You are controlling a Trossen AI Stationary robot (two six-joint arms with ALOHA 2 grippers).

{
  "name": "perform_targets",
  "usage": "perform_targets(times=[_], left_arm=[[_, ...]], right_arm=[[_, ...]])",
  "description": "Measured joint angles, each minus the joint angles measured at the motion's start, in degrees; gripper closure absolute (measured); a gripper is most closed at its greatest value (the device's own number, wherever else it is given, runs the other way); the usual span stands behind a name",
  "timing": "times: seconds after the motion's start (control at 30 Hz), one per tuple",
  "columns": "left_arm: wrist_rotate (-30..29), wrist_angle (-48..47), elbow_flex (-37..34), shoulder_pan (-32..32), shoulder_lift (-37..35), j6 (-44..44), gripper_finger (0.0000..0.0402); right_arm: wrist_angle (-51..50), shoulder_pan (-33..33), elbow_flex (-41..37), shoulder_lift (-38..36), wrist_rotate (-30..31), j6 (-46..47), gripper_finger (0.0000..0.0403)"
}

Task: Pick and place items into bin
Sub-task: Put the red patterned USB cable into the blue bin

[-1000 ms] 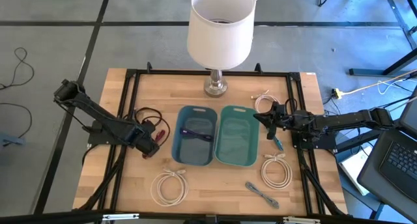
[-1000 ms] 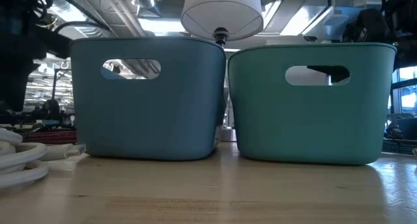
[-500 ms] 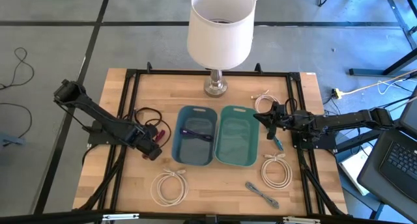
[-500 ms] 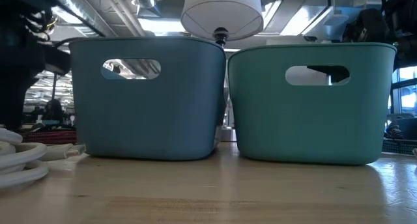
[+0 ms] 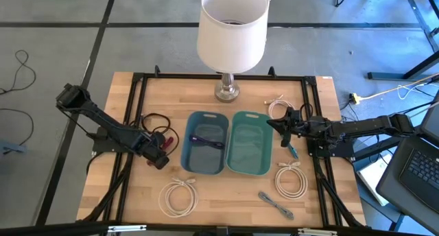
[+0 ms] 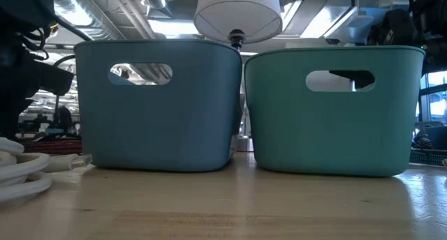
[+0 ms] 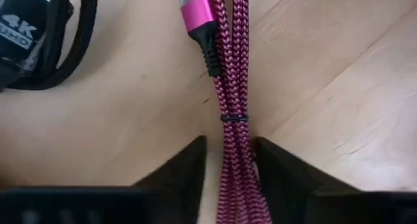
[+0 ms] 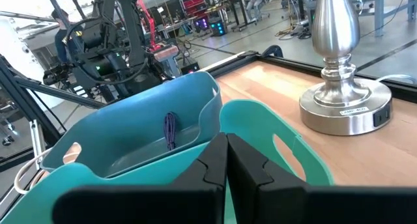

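Note:
My left gripper is at the table's left, beside the blue bin. It is low over a red braided cable with a pink plug, and closing on it. A thin black cable loop lies just beyond. My right gripper hovers shut and empty at the teal bin's right rim. A purple strap lies inside the blue bin. White coils, a teal strap and a grey strap lie flat on the table. My left gripper has the red braided cable's doubled strands, just below their thin black tie, between its two fingers. The fingers come down from above, and the strands run lengthwise between them. The cable lies on the table, its pink plug end stretched out ahead.
A white-shaded lamp stands on its metal base at the far edge, behind the bins. A black frame rail runs along each side of the table. Bare wood shows in front of the bins, between the white coils.
My left gripper has shifted a little toward the table's near edge and the blue bin, settling at the red cable. The right arm has kept still.

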Motion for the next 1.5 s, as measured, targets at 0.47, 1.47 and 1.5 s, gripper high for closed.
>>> perform_targets(times=[0.47,1.47,1.5], left_arm=[[1.6,-21.5,18.7,-0.3,-5.8,4.6,0.0389],[5.0,-14.3,47.6,29.6,20.7,79.0,0.0389],[5.0,-14.1,47.6,29.6,22.0,79.9,0.0389]], right_arm=[[-0.1,0.0,0.0,0.0,0.9,0.0,0.0393],[1.2,0.0,0.0,0.0,2.1,-1.3,0.0393],[1.1,0.0,0.0,0.0,2.1,-1.3,0.0393]])
